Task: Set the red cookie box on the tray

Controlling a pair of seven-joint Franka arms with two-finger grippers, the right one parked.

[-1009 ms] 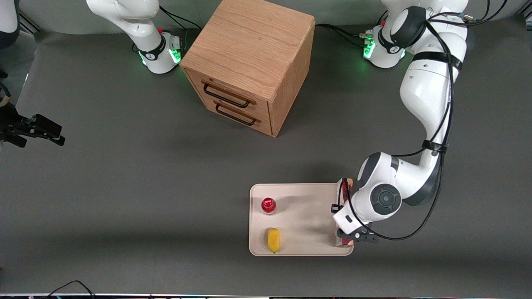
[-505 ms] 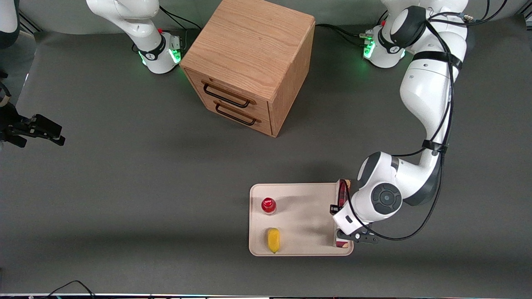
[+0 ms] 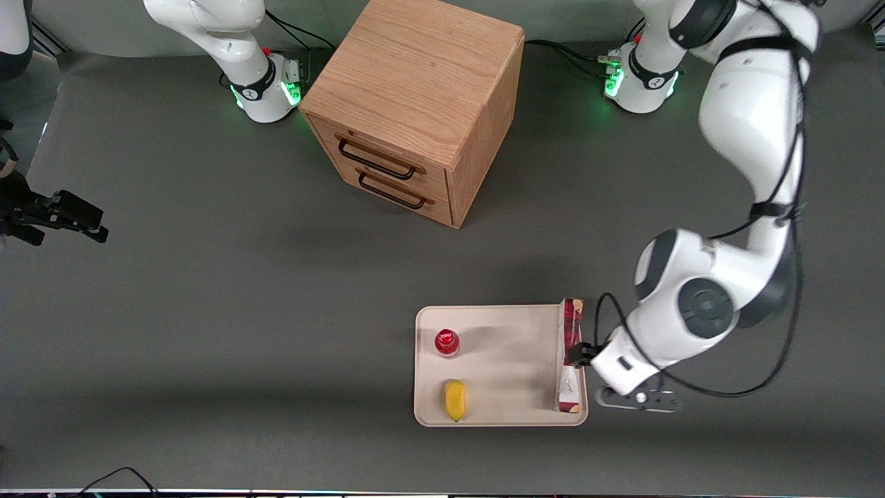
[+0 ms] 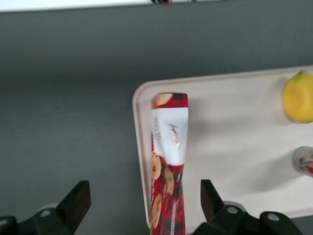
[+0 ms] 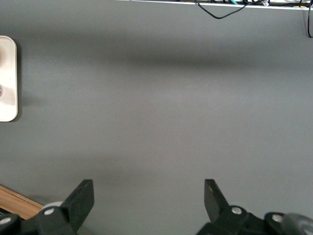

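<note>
Red cookie box point(image 4: 168, 161) rests along the tray point(image 4: 234, 142) edge — gripper point(image 4: 145, 203) above it, fingers spread apart, untouching.

The glossy white left arm point(image 3: 750, 138) has dark grey joint caps, black cables strapped along it, a green-lit base, and a gripper point(image 4: 144, 208) with black angular fingers point(image 4: 78, 200).

I've pulled my gripper point(image 4: 142, 203) off the box point(image 3: 570, 356), fingers spread; it rests along the tray's point(image 3: 498, 366) edge.
</note>
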